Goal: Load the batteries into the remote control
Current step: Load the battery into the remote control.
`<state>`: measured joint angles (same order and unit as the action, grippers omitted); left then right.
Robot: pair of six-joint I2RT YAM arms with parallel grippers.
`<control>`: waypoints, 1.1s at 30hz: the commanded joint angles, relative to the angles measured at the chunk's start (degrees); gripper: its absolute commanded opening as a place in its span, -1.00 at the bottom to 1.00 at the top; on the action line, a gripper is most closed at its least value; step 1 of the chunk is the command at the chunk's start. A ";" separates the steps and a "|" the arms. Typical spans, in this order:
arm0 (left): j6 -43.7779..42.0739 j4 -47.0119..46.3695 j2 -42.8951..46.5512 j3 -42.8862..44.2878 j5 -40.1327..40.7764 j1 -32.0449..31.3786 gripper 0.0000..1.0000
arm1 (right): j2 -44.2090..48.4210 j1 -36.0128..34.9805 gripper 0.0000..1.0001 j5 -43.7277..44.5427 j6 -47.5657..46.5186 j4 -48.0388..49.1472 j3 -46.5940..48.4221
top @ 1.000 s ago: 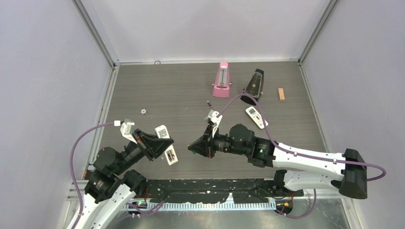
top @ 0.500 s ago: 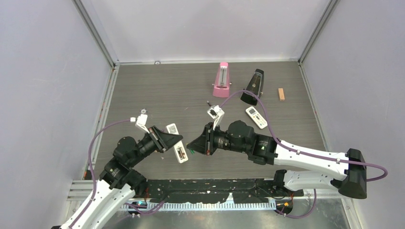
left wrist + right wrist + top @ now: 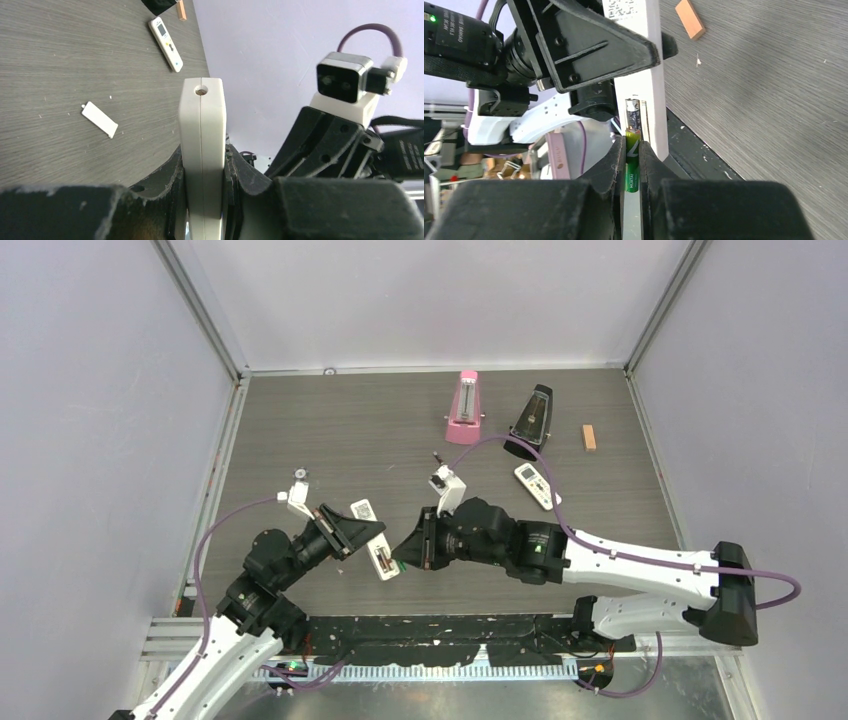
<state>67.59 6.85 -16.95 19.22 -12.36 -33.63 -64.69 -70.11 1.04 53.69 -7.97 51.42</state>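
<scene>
Two grippers loaded | left gripper (image 3: 202, 172) clamped on remote control (image 3: 201, 125), held above worktop (image 3: 350, 430) near its near edge, left of middle | right gripper (image 3: 632, 150) pinching green battery (image 3: 632, 175), end-on to dark battery (image 3: 633, 114) lying in remote's open bay | white flat piece (image 3: 100, 120) on worktop

Dark grey wood-grain counter (image 3: 350, 430) carrying a pink pyramid-shaped metronome (image 3: 464, 408), a black pyramid-shaped metronome (image 3: 531, 418), a small orange rectangular block (image 3: 589, 437) and a slim white few-button remote (image 3: 537, 486).
</scene>
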 commanded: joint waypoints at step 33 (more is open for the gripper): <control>8.80 -9.96 1.04 -4.59 -0.18 -0.02 -1.00 | -13.97 -9.70 -0.80 20.80 -11.61 -18.68 21.27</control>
<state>75.40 1.91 -15.79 14.61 -12.43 -33.63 -78.15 -79.44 20.25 42.35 -28.34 70.15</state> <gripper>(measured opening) 0.249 0.149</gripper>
